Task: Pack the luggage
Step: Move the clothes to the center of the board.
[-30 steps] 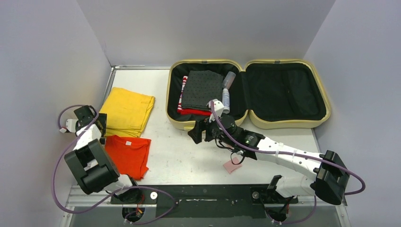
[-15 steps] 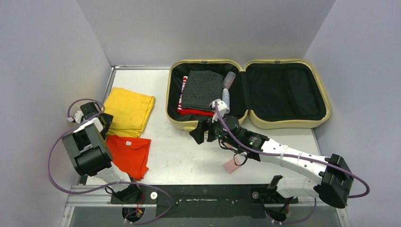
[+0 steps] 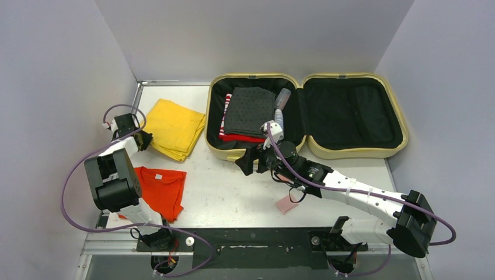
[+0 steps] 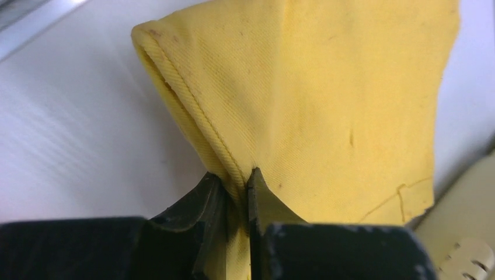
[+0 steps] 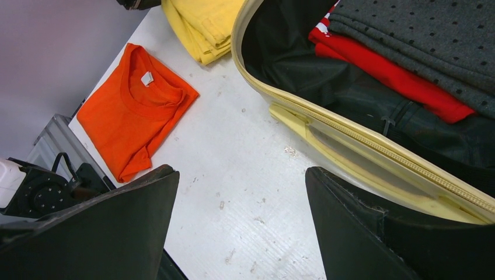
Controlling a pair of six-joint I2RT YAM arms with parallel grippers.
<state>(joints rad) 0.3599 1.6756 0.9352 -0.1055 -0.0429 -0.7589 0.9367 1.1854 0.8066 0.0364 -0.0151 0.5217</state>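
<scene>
Left gripper (image 4: pixel 236 178) — pinched shut on a corner of the folded yellow fabric garment (image 3: pixel 175 128). Right gripper (image 5: pixel 239 173) — spread wide, empty, just beside the pale yellow hard-shell suitcase (image 3: pixel 350 154), which lies open at the far right of the white tabletop (image 3: pixel 233 192).

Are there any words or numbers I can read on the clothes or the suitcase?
None can be read.
The white neck tag on the orange shirt: too small to read.
The bottles in the luggage: labels too blurred to read.

Open tabletop (image 3: pixel 225 188) between orange shirt (image 3: pixel 159 189) and luggage (image 3: pixel 350 154)
</scene>
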